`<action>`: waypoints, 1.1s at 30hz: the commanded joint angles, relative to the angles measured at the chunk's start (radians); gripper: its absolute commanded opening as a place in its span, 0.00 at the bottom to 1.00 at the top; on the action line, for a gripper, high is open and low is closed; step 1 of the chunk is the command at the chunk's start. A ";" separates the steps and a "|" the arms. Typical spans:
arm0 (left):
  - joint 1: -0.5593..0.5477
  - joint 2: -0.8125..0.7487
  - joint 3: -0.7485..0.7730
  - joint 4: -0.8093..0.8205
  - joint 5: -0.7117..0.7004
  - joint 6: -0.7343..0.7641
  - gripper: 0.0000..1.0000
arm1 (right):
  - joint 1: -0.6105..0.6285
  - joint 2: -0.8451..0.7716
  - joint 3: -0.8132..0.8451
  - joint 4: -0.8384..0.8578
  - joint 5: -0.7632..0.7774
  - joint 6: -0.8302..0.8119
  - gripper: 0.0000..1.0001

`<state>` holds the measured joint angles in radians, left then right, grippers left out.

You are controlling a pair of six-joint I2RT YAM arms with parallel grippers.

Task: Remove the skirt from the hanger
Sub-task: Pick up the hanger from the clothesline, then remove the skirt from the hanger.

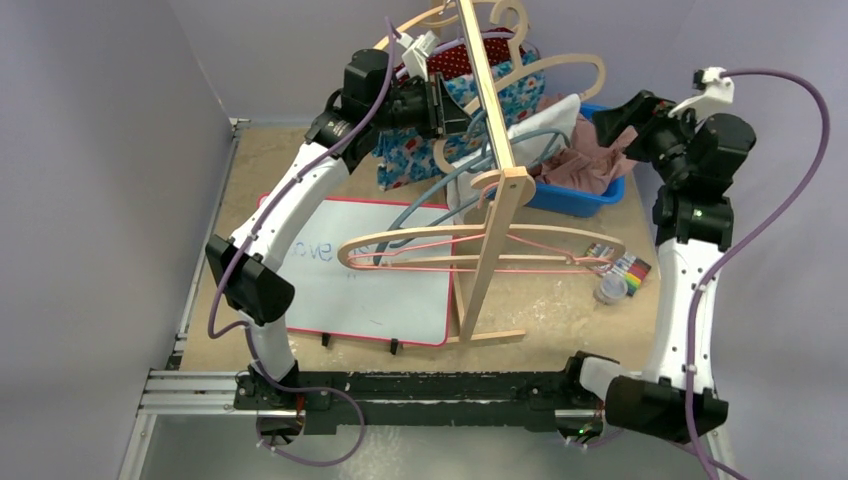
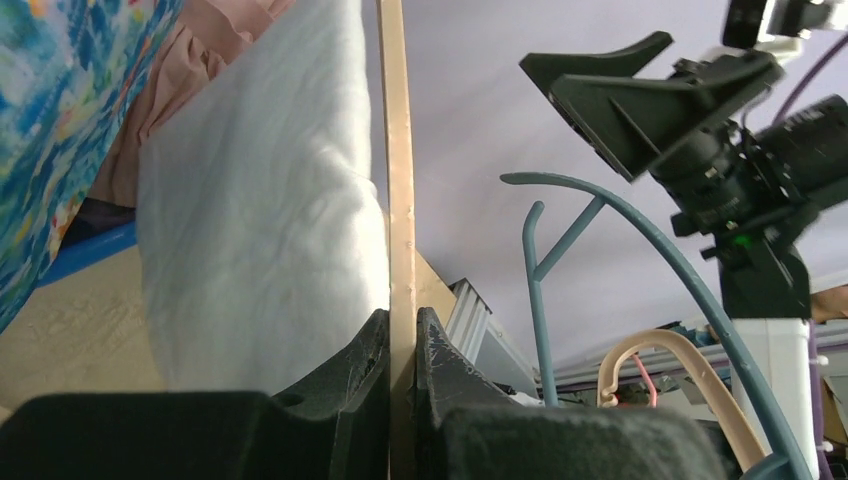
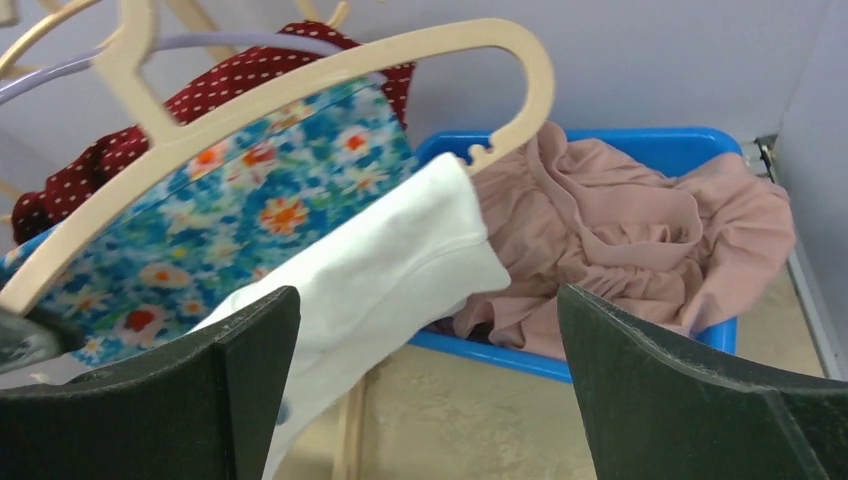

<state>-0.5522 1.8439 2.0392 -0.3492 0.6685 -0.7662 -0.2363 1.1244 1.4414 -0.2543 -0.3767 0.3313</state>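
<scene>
Nearest to my left wrist camera, my left gripper is closed on the thin edge of the wooden hanger. The gripper's own fingers flank the lower part of the wood. The white skirt hangs touching this hanger, and its top is cut off in this view.

My right gripper stands wide open and holds nothing. A teal hanger crosses between my two arms.

Farther off, the right wrist view shows a floral cloth, a red dotted cloth and a pink cloth in the blue bin.

Only the top view shows the wooden rack and the whiteboard.
</scene>
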 commanded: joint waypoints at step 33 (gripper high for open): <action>-0.003 -0.082 -0.012 0.119 0.090 -0.025 0.00 | -0.138 0.377 -0.172 0.694 -0.674 0.032 0.80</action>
<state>-0.5522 1.8397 2.0159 -0.3378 0.7242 -0.7780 -0.3740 1.4857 1.2133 0.3603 -0.9699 0.3908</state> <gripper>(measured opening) 0.077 0.803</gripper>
